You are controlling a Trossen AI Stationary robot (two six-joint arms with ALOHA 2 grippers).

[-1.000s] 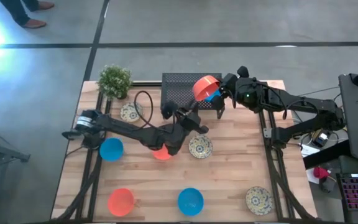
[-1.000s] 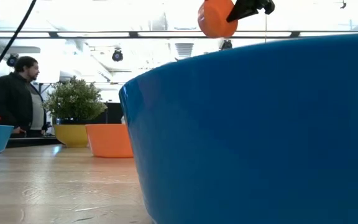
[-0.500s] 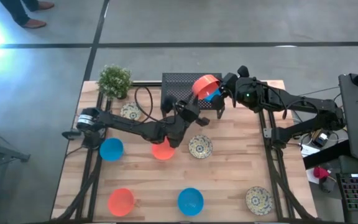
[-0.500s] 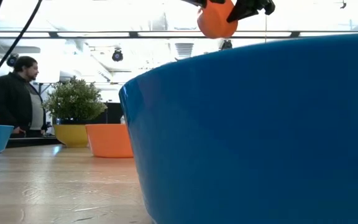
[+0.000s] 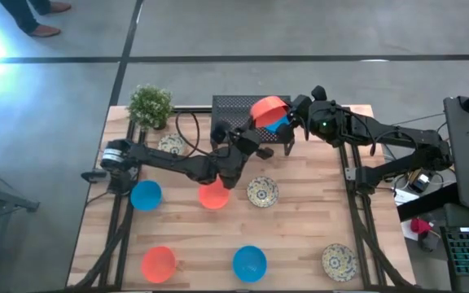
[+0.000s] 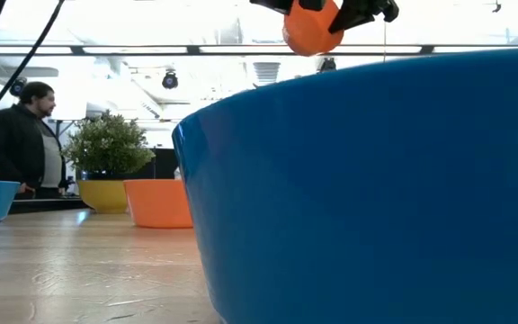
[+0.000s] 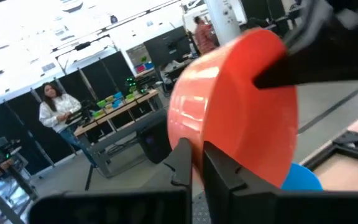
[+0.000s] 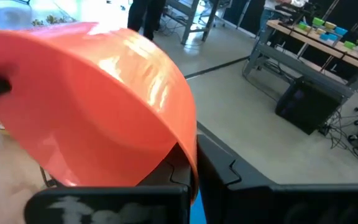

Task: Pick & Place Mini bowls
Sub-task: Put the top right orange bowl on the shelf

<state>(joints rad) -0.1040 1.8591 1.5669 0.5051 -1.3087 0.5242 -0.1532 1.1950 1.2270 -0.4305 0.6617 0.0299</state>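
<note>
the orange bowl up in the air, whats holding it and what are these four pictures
This is a robot with two dark arms working at a wooden table. The high view looks straight down. The low view sits at table height and is mostly blocked by a blue bowl right at the lens. The other two views come from a camera on each wrist. The right gripper holds the orange-red bowl in the air over the black rack, and the left gripper is close beside it. Other small bowls lie on the table in blue and orange-red, with patterned cream plates. A potted plant stands in one corner.
</note>
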